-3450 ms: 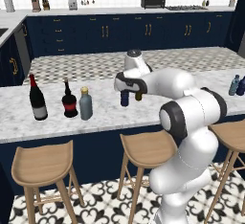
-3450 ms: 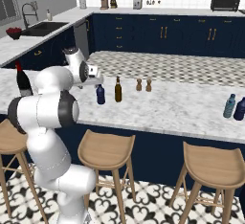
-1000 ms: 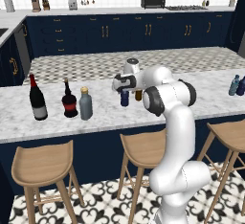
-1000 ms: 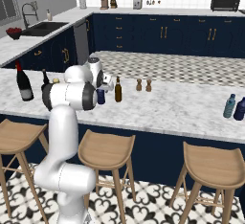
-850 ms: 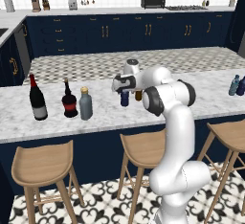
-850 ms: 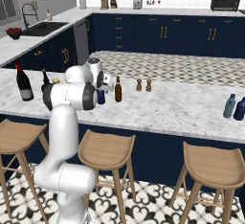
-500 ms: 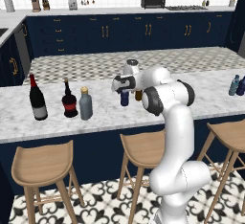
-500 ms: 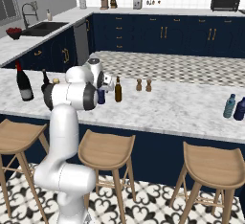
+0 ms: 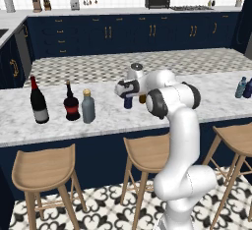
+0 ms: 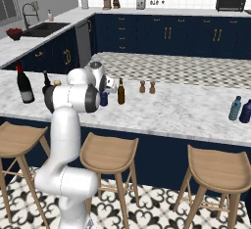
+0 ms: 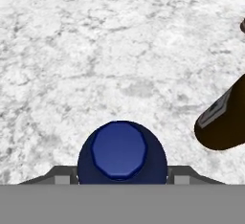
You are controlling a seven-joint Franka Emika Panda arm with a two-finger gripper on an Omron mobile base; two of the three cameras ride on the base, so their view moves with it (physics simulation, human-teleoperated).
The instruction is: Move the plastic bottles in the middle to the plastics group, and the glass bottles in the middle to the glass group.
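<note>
1 navy bottle [image 11: 122, 151] between tool [image 11: 122, 173] fingers, tool closing around it, contact unclear; amber bottle [image 11: 225, 120] beside, label unreadable; marble table [image 11: 95, 50].

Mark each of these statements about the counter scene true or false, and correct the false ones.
1. The navy bottle sits between the gripper fingers in the hand view. True.
2. The brown bottle lies on its side. False: it stands upright on the counter, beside the navy bottle.
3. The grey bottle with the tan cap stands next to the squat red-label bottle. True.
4. The two blue bottles at the far end stand beside the wine bottle. False: they stand at the opposite end of the counter from it.
5. The navy bottle is lifted clear of the counter. False: it stands on the marble.
</note>
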